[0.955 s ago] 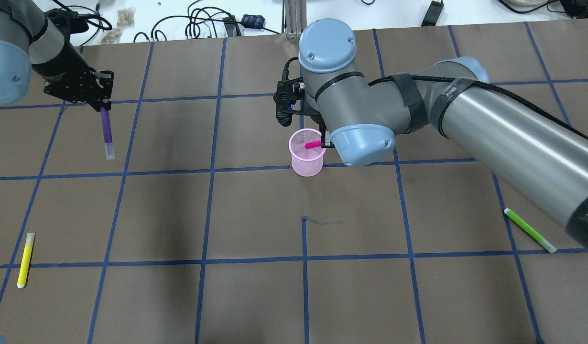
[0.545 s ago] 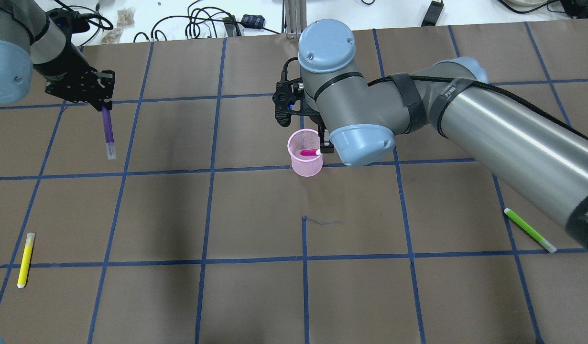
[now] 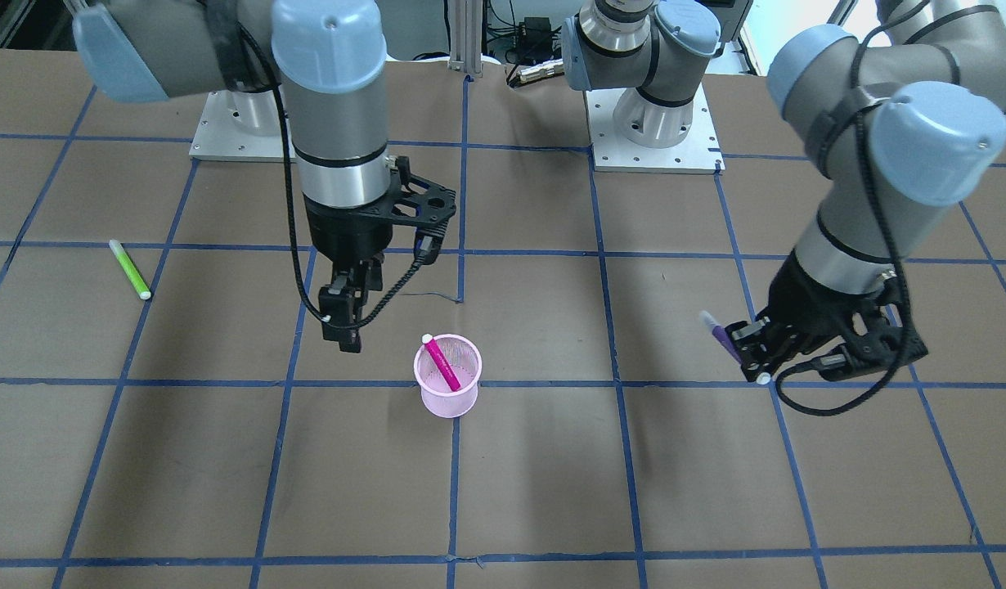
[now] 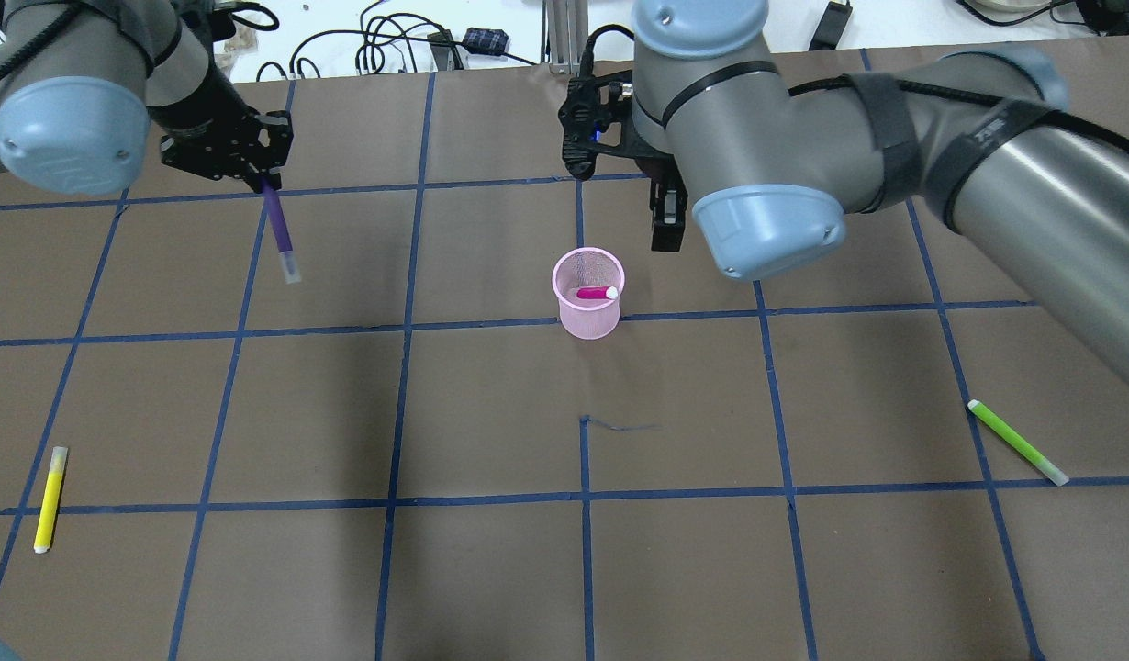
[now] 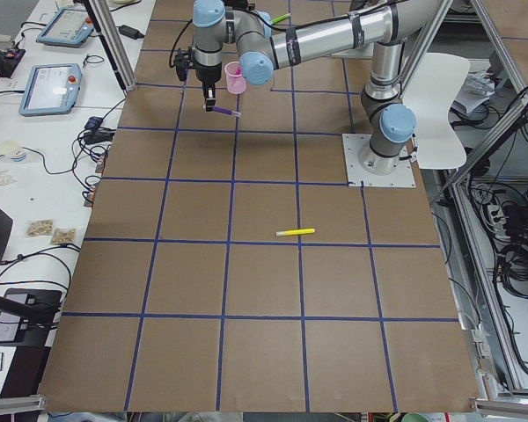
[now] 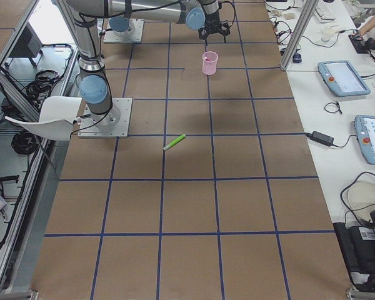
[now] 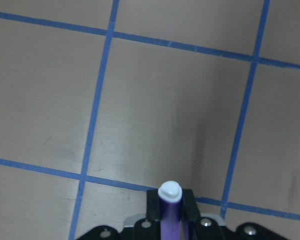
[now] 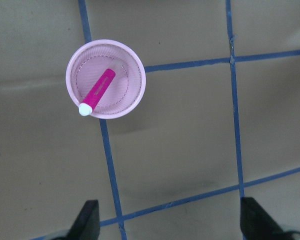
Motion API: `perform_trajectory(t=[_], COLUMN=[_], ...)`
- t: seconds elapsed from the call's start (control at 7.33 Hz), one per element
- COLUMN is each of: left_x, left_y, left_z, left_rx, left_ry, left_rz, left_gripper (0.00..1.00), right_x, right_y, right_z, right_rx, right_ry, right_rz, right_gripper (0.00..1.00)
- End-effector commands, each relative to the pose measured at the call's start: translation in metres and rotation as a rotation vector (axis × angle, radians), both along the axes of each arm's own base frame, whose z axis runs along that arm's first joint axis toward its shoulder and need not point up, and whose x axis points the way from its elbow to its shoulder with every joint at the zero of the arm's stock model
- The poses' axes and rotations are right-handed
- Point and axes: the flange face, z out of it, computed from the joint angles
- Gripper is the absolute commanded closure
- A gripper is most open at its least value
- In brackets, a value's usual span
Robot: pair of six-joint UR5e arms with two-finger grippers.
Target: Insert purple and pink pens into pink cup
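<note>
A pink mesh cup [image 4: 590, 323] stands upright on a crossing of blue tape lines, about midway between the left and right ends of the brown paper-covered worktop [image 4: 491, 569] and somewhat toward its far edge. Inside it a pink pen with a white cap [image 4: 594, 293] leans at a slant, the capped end up and resting against the rim, the other end down at the bottom of the cup. It is the only thing in the cup.

The right jaws are spread and hold nothing; the wrist view looks straight down between them. They hang above the worktop, off to the side of the cup nearer the right end, apart from both cup and pink pen, and neither lies between them.

The left jaws are pressed on a slim purple pen with a pale cap [image 4: 280, 229], gripping it by one end. The rest of the pen sticks out of them at a slant, pale cap outermost, lifted off the worktop. This pen is about as far out as the cup but toward the left end, well apart from the cup.

A yellow highlighter pen [image 4: 50, 500] lies flat near the left end, closer to the robot's edge. A green highlighter pen [image 4: 1017, 442] lies flat toward the right end. Both are well apart from the cup and from the jaws
</note>
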Motion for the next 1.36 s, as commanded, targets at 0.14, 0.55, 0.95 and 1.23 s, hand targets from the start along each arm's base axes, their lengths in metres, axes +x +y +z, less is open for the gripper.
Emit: perform_trajectory(t=[0.14, 0.55, 0.95, 1.23], left_x=[-0.116, -0.199, -0.244, -0.263], left_y=[0.009, 0.029, 0.036, 0.038], left_z=[0.000, -0.022, -0.038, -0.058], left_rx=[-0.091, -0.088, -0.133, -0.148], left_ry=[0.057, 0.099, 0.136, 0.129], left_rz=[0.069, 0.115, 0.116, 0.077], left_gripper=[1.00, 1.00, 1.00, 1.00], right_x=[-0.057, -0.075, -0.076, -0.078], right_y=[0.023, 0.052, 0.073, 0.074], right_z=[0.066, 0.090, 0.098, 0.111], right_rx=[0.061, 0.116, 0.108, 0.026], right_ry=[-0.017, -0.110, -0.188, -0.268], right_rz=[-0.176, -0.453, -0.816, -1.030], right_gripper=[0.00, 0.00, 0.00, 0.00])
